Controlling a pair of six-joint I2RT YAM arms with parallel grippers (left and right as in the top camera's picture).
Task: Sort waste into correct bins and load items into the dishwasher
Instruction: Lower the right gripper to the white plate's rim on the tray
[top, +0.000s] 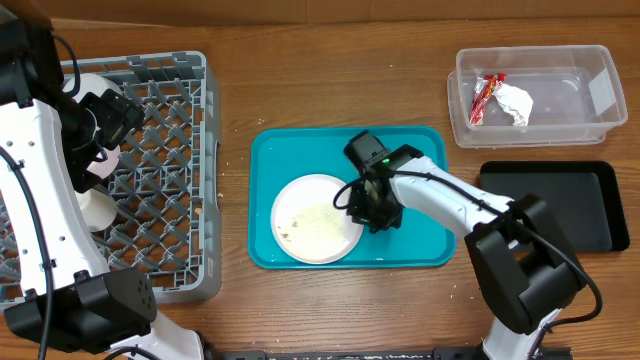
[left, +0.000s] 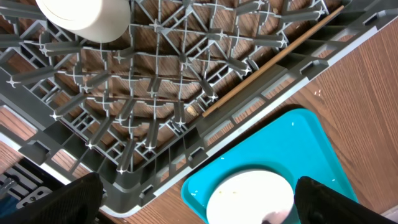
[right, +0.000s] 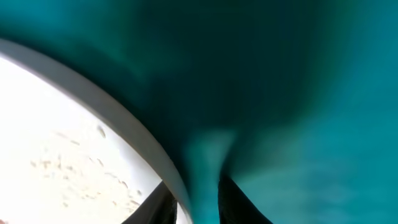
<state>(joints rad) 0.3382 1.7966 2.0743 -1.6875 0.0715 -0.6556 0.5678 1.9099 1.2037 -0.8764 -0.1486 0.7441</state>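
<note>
At the far left of the table (top: 330, 80) sits one grey dish rack (top: 160, 150). I count three pale pieces in it. One is a small white cup (top: 92, 88) near the back left corner. The others are pale pieces further forward, half hidden by the arm, so I cannot name them more closely.

The left arm reaches over the rack's left side. Its wrist view looks down across the lattice towards the tray, and the left end effector (left: 198, 193) hangs with its two fingers (left: 56, 199) wide apart, holding nothing.

One teal tray (top: 420, 150) lies at the middle of the table. It carries one large round white plate (top: 310, 200), which has a scatter of small rice-like crumbs (top: 315, 222) on its face.

The right arm stretches in low from the front right, elbow bent, wrist tipped down. The right end effector (top: 378, 212) is at the plate's right rim. In its own blurred wrist view the rim runs between the two fingers, which stand apart. A strip of teal shows beside the rim, so they are not pressed onto it.

Back right is one clear plastic tub (top: 590, 125), holding one red-and-silver wrapper (top: 486, 98) and one crumpled white napkin (top: 515, 103) touching each other. Just in front of it lies one shallow black tray (top: 560, 205).
</note>
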